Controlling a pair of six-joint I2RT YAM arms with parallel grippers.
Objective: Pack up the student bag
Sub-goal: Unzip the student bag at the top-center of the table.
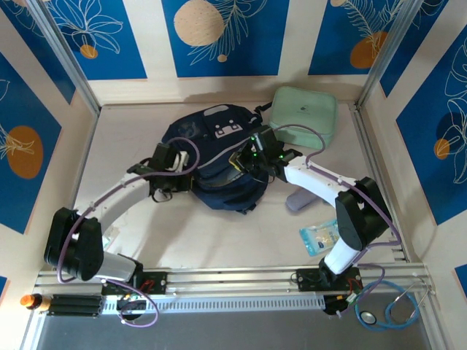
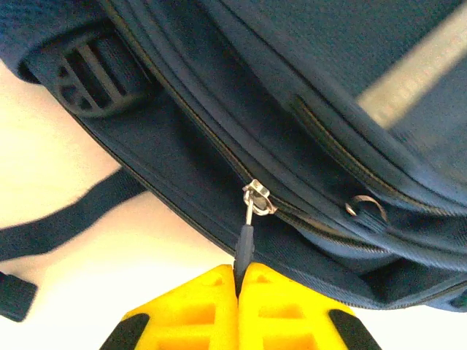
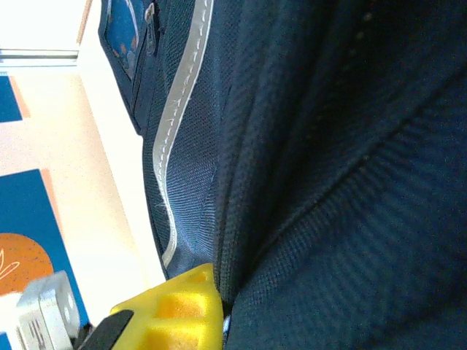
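We see student bag [image 1: 213,152] at table middle, toward far edge. Left jaws clenched on zipper pull [image 2: 245,242]; right jaws against bag fabric, grip we cannot tell. We judge packing barely begun: mint-green case [image 1: 304,115], packet [image 1: 321,237] outside.

Student bag [image 2: 306,87]: matt woven cloth; zipper pull [image 2: 251,211]: shiny metal link.

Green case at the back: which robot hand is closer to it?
The right gripper. It sits on the student bag, on the side towards the green case. The left gripper is at the bag's other side, pinching a zip pull.
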